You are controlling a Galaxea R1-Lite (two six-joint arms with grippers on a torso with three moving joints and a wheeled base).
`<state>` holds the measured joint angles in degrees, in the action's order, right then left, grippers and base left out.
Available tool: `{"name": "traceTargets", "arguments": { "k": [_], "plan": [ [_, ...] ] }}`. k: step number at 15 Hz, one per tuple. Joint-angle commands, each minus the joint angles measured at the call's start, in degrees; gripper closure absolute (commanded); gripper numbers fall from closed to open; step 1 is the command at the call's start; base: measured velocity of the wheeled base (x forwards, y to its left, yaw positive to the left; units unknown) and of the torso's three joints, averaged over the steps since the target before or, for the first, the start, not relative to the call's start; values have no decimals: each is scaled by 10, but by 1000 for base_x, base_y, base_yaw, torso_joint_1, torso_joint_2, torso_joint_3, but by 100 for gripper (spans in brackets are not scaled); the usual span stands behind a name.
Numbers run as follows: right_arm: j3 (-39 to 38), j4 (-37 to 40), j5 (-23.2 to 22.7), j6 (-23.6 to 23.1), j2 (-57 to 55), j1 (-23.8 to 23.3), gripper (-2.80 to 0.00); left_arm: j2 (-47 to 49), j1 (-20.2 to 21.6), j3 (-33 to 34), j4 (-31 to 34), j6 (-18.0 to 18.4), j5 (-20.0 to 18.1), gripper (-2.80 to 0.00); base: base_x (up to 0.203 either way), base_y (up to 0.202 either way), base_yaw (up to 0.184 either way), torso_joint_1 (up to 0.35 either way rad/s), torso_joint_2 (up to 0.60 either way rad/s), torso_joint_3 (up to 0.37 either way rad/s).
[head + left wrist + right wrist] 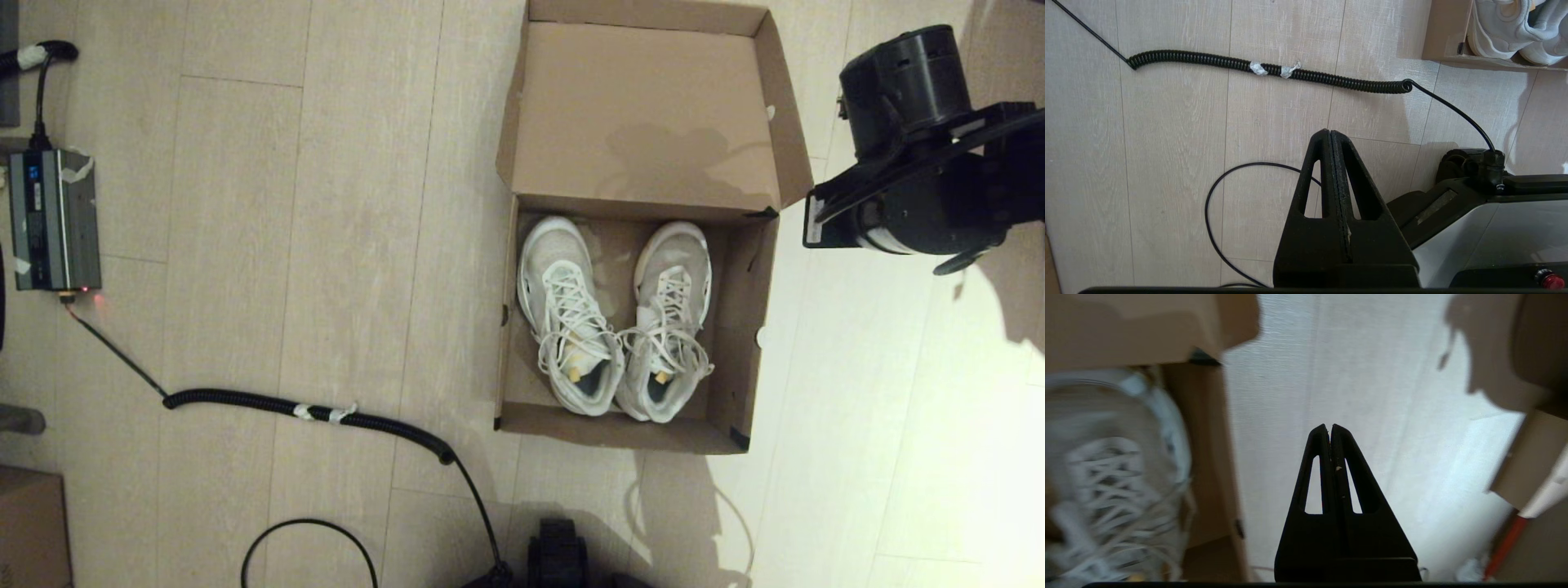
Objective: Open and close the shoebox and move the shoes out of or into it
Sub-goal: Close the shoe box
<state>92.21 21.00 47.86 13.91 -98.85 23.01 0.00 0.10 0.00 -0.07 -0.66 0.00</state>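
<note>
The brown shoebox (739,327) stands open on the floor, its lid (645,114) folded back on the far side. Both white shoes (571,318) (671,318) lie side by side inside, toes toward the lid. My right arm (922,171) hovers just right of the box, beside the lid hinge. In the right wrist view its gripper (1329,426) is shut and empty over bare floor, with the box wall (1204,457) and one shoe (1106,482) beside it. My left gripper (1329,131) is shut and empty, held high near my base, well short of the box corner (1443,36).
A coiled black cable (310,408) runs across the floor left of the box to a grey power unit (53,220). A thin cable loop (1216,212) lies near my base (1494,228). Another carton (28,523) sits at the near left, and cardboard (1531,457) stands right of the right gripper.
</note>
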Motion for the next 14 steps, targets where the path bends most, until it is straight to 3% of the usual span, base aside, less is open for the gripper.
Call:
{"name": "traceTargets", "arguments": {
  "k": [1,3,5,7,8,14],
  "plan": [
    [16,0,-26,2,7,-3,0,-1,0,0,0,0,0,0,0,0,0,0,0,0],
    [31,-24,-73,0,8,-15,0,-1,0,0,0,0,0,0,0,0,0,0,0,0],
    [13,-69,-179,-22,41,-48,0,-1,0,0,0,0,0,0,0,0,0,0,0,0],
    [-18,-114,-300,-83,74,-99,0,-1,0,0,0,0,0,0,0,0,0,0,0,0],
    [-30,-141,-331,-111,85,-107,0,-1,0,0,0,0,0,0,0,0,0,0,0,0],
    [-67,-143,-337,-164,102,-96,0,0,-1,-1,3,4,-1,0,0,0,0,0,0,0]
  ]
}}
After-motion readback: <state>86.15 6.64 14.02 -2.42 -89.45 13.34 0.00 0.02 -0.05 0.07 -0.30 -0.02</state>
